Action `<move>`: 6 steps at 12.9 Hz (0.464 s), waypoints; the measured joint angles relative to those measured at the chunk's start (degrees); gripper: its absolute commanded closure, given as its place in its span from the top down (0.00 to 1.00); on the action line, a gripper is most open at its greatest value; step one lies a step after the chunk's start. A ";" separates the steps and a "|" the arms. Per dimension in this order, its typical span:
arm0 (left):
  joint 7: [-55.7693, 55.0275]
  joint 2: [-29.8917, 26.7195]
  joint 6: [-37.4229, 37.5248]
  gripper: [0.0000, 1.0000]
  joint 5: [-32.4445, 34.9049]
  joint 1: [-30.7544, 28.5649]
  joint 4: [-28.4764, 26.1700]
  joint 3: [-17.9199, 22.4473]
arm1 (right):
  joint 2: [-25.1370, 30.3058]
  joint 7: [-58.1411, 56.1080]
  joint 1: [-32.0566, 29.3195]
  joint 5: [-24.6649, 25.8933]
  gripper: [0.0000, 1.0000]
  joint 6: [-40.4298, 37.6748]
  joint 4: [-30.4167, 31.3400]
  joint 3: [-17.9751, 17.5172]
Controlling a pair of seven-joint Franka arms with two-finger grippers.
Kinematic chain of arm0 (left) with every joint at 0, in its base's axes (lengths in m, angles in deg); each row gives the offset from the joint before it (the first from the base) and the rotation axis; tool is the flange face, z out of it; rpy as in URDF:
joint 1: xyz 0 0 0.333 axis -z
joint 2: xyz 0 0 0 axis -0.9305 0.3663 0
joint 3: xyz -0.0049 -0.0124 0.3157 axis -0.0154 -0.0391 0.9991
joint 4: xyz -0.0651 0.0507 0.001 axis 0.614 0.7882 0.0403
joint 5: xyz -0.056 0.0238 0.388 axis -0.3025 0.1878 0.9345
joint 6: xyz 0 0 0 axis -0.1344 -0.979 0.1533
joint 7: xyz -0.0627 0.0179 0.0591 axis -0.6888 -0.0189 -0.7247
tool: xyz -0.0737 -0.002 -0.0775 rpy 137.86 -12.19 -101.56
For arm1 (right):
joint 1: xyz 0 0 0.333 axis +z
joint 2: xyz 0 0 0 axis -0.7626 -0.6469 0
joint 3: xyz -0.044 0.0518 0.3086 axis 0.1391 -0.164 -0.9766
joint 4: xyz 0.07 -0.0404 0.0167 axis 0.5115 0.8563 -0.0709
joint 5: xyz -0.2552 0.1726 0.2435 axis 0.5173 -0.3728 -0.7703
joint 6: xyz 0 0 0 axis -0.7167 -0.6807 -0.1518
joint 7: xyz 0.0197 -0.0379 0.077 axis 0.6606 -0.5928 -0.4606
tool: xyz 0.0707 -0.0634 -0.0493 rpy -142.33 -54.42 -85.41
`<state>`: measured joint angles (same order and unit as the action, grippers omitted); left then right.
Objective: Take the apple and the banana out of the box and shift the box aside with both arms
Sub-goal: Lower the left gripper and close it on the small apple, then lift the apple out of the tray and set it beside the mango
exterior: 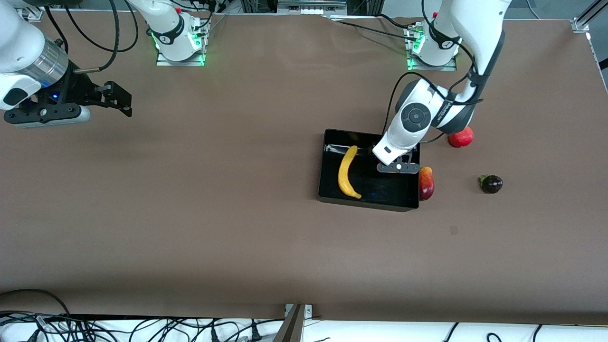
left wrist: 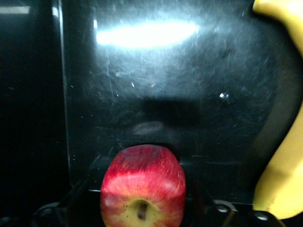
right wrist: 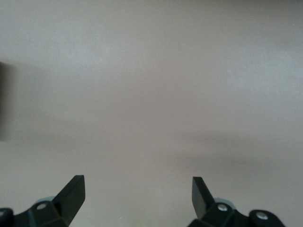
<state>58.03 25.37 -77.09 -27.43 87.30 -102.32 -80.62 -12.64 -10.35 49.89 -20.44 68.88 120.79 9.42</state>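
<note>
The black box [exterior: 327, 161] lies on the brown table with the yellow banana [exterior: 346, 173] in it. My left gripper [exterior: 398, 167] is low over the box's inside, at the end toward the left arm, open over the red-yellow apple [left wrist: 142, 187]. The wrist hides the apple in the front view. The banana also shows in the left wrist view [left wrist: 284, 179]. The mango [exterior: 426, 183] lies against the box's outer wall. The pomegranate [exterior: 460, 137] and the dark purple fruit [exterior: 491, 184] lie on the table toward the left arm's end. My right gripper [exterior: 124, 102] [right wrist: 137, 182] is open and empty.
The right arm waits high over bare table at its own end. The arm bases [exterior: 179, 45] stand at the table's edge farthest from the camera. Cables [exterior: 142, 330] hang below the nearest edge.
</note>
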 measured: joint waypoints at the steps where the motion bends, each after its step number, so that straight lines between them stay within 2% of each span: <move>1: -0.06 0.19 -0.08 0.00 0.22 0.09 -0.04 -0.04 | 0.00 0.00 0.10 0.00 1.00 -0.05 0.00 0.00; 5: -0.12 -0.79 0.63 0.00 0.34 -0.26 1.30 0.14 | -0.19 0.00 0.17 0.00 1.00 -1.24 0.00 -0.01; 6: -0.12 -1.65 4.02 0.00 0.34 -0.53 3.08 0.19 | -0.23 0.00 0.17 0.00 1.00 -1.23 0.00 0.00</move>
<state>57.91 23.72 -73.07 -27.09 86.77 -99.24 -80.43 -12.87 -10.35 50.06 -20.44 67.65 120.79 9.42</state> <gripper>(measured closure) 0.335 0.000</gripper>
